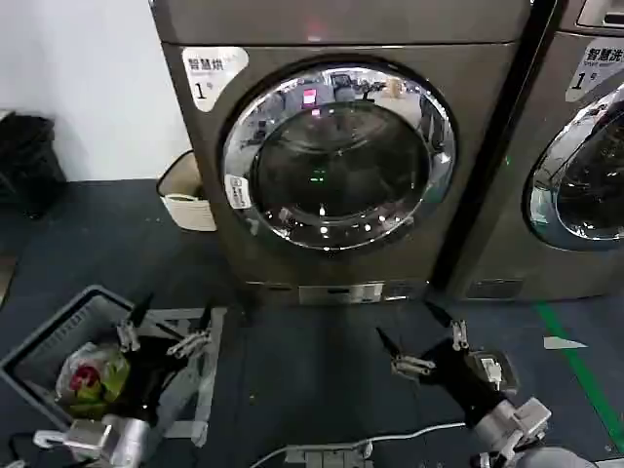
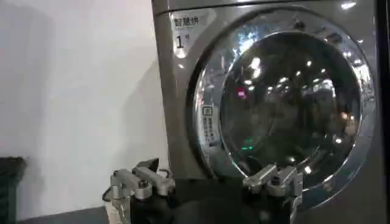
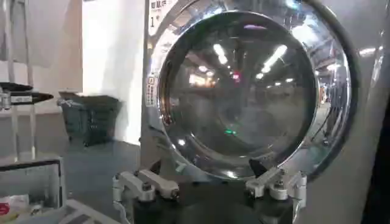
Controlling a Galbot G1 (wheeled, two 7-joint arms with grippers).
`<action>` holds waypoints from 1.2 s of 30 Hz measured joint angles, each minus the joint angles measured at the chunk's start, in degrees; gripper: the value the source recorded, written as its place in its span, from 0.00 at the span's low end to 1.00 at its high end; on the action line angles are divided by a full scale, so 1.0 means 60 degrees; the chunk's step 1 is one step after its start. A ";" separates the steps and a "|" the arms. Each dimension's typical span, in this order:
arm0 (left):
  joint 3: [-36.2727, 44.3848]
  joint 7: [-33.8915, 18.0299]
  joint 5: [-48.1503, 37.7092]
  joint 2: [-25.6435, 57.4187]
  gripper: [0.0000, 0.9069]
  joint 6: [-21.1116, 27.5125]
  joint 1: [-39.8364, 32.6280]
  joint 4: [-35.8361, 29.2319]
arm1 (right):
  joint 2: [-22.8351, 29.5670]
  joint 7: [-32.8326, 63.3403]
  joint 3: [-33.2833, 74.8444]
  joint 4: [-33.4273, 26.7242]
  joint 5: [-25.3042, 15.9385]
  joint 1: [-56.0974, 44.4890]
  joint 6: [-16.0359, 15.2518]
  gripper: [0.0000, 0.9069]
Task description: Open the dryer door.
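the dryer (image 1: 292,263), a tall grey-brown machine marked with a "1" label at its upper left corner, stands square before me on the dark floor (image 1: 322,390); its top is cut off at the upper edge of the head view. a second machine (image 1: 585,244) stands just beside it on my right, only partly in frame, its own chrome-ringed door cropped at the edge.

the dryer door (image 1: 336,156) sits shut and flush in the middle of the dryer's front, facing straight out toward me. it is round, so no long axis shows; the wide mirror ring surrounds dark glass. reflections of lights crowd the ring and glass, and i cannot make out the drum behind or pick out the handle with any certainty. a white sticker sits on the ring's left side, its print too small to read.

a grey laundry basket (image 1: 58,341) lies on the floor at my lower left, a bundle of coloured cloth inside, partly hidden by my arm. a pale bin (image 1: 185,195) stands by the dryer's left flank.

my left gripper (image 1: 164,329) hangs low over the basket's edge, fingers spread wide, holding nothing. my right gripper (image 1: 421,338) hovers low below the door, well apart from it, fingers likewise spread and empty.
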 joint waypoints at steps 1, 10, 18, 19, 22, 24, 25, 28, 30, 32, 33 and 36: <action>-0.0001 0.0007 0.0000 0.0002 1.00 0.0000 0.0007 -0.0015 | -0.0057 0.0005 -0.0027 -0.0029 0.0008 0.0052 -0.0019 1.00; -0.0020 0.0051 0.0014 0.0069 1.00 0.0012 0.0200 -0.0193 | -0.0855 0.0330 -0.0459 -0.0737 0.0714 0.1279 0.0101 1.00; -0.0031 0.0062 0.0078 0.0035 1.00 0.0006 0.0350 -0.0323 | -0.1662 0.0759 -0.1454 -0.1771 0.1698 0.3043 0.0164 1.00; -0.0031 0.0062 0.0085 0.0025 1.00 0.0005 0.0354 -0.0338 | -0.1769 0.0778 -0.1628 -0.1915 0.1818 0.3308 0.0158 1.00; -0.0031 0.0060 0.0095 -0.0003 1.00 0.0008 0.0378 -0.0344 | -0.2029 0.0803 -0.2146 -0.2309 0.2164 0.4049 0.0137 1.00; -0.0031 0.0059 0.0097 -0.0010 1.00 0.0009 0.0393 -0.0349 | -0.2152 0.0838 -0.2520 -0.2539 0.2408 0.4569 0.0108 1.00; -0.0032 0.0060 0.0098 -0.0011 1.00 0.0011 0.0398 -0.0355 | -0.2196 0.0867 -0.2711 -0.2670 0.2535 0.4843 0.0095 1.00; -0.0043 0.0060 0.0098 -0.0008 1.00 0.0016 0.0406 -0.0387 | -0.2235 0.0932 -0.3272 -0.3029 0.2808 0.5666 0.0000 1.00; -0.0048 0.0060 0.0096 -0.0005 1.00 0.0022 0.0403 -0.0398 | -0.2221 0.0938 -0.3649 -0.3274 0.2995 0.6211 -0.0087 1.00; -0.0051 0.0059 0.0095 -0.0007 1.00 0.0029 0.0398 -0.0404 | -0.2178 0.0890 -0.3990 -0.3547 0.3186 0.6712 -0.0183 1.00; -0.0051 0.0060 0.0094 -0.0007 1.00 0.0033 0.0399 -0.0405 | -0.2163 0.0827 -0.4153 -0.3696 0.3281 0.6965 -0.0217 1.00; -0.0054 0.0060 0.0093 -0.0008 1.00 0.0050 0.0397 -0.0418 | -0.2138 0.0669 -0.4606 -0.4065 0.3525 0.7590 -0.0248 1.00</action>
